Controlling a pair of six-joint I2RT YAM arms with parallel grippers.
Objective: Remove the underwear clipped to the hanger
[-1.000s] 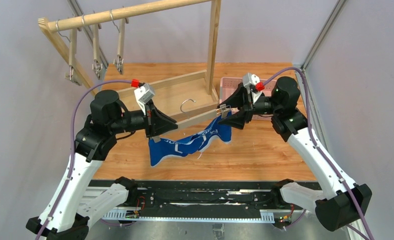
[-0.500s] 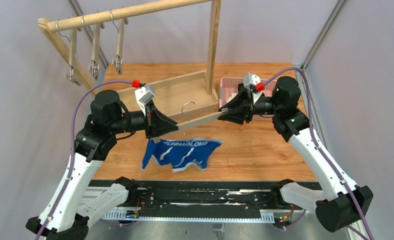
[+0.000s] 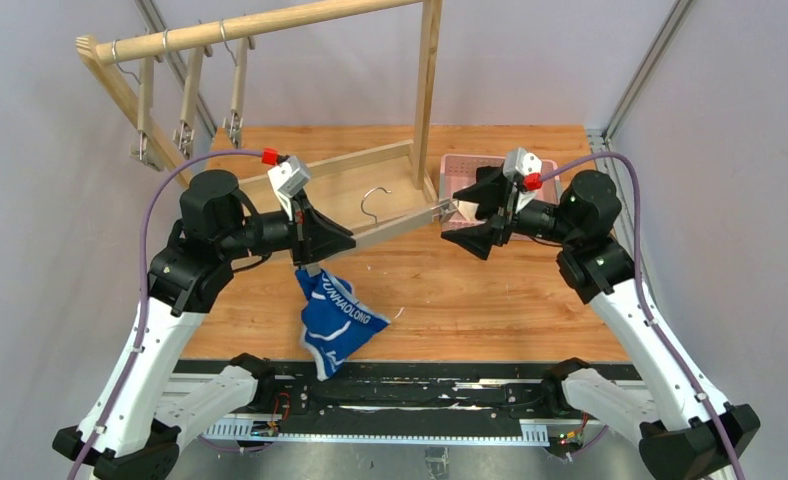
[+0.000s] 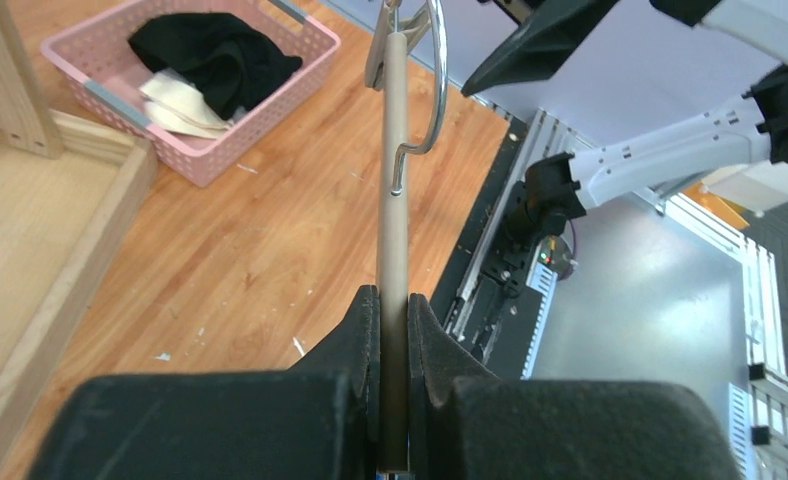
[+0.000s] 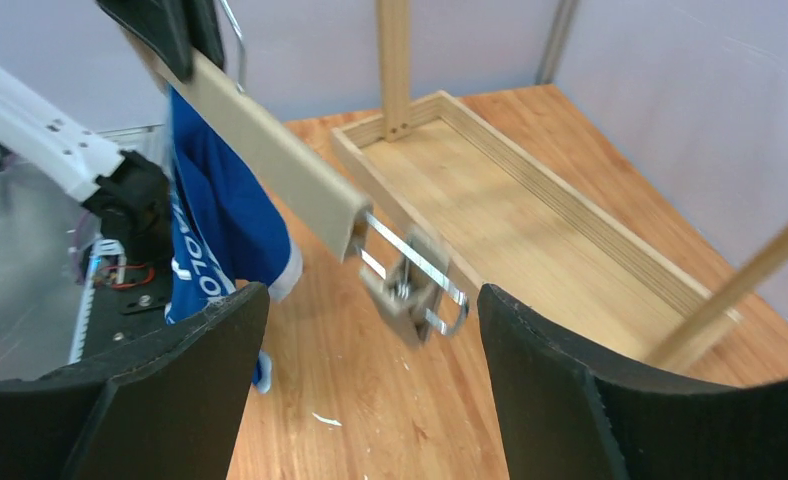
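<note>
Top view: my left hand (image 3: pixel 342 241) is clenched on the wooden bar of the hanger (image 3: pixel 395 228), left of centre. The left wrist view confirms it, fingers (image 4: pixel 365 335) tight on both sides of the bar. My right hand (image 3: pixel 467 218) is released, jaws wide, on either side of the bare metal clip (image 5: pixel 415 290) at the hanger's right end, not touching it.

Around:
- rack post (image 3: pixel 428 80) and rack base tray (image 3: pixel 340 180) just behind the hanger
- pink basket (image 3: pixel 457 166) behind the right hand, holding black briefs (image 4: pixel 215 55) and a pale cloth (image 4: pixel 175 100)
- spare hangers (image 3: pixel 190 100) on the rail, upper left

Hanger bar slants from left of centre up toward right of centre, hook (image 3: pixel 373 203) pointing to the top of the frame.

Blue underwear (image 3: pixel 338 320) hangs from the hanger's left end under my left hand. The clip there is partly visible. Its long axis runs downward toward the bottom edge, leaning a little right, and the lettering follows it. The lower end hangs over the near edge of the bench (image 3: pixel 510 290).
</note>
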